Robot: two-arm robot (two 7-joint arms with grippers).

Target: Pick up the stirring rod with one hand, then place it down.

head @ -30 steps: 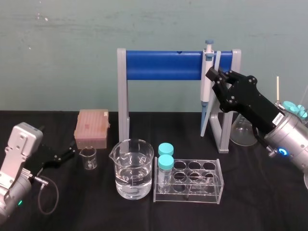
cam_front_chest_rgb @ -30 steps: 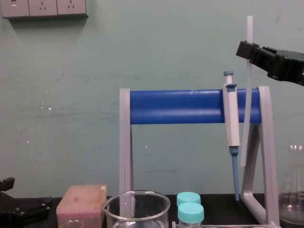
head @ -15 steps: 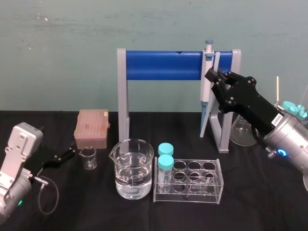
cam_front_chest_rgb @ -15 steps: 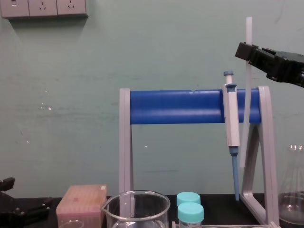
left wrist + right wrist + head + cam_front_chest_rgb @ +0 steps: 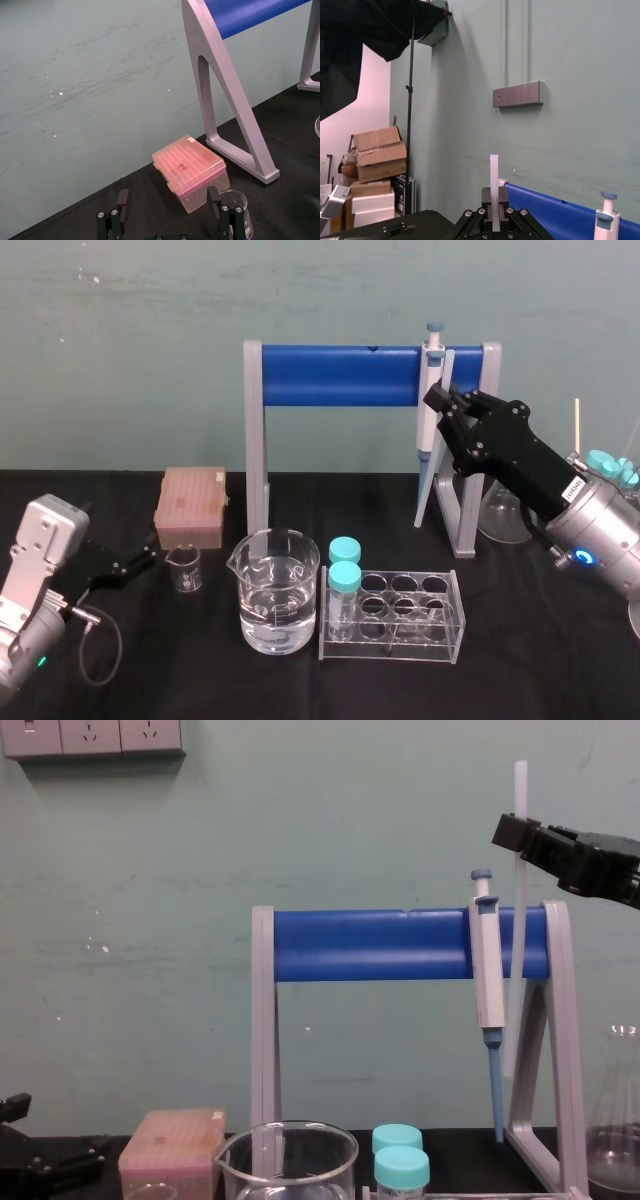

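Observation:
The stirring rod (image 5: 518, 920), thin and translucent white, hangs upright in the air in front of the blue rack's right end, just right of the pipette (image 5: 486, 970). My right gripper (image 5: 516, 830) is shut on the rod near its upper part; the rod's top sticks up above the fingers (image 5: 493, 190). From the head view the same gripper (image 5: 442, 400) reaches in from the right, with the rod (image 5: 450, 365) beside the rack's right post. My left gripper (image 5: 167, 220) rests low at the table's left, open and holding nothing.
A blue-barred rack (image 5: 340, 376) stands at the back with the pipette hung on it. In front are a water beaker (image 5: 273, 590), a clear tube rack (image 5: 400, 615) with two teal-capped tubes, a small beaker (image 5: 184, 567), a pink tip box (image 5: 190, 505), and a flask (image 5: 500, 510) at right.
My right gripper has barely moved, with the rod still held upright. The left arm has not moved.

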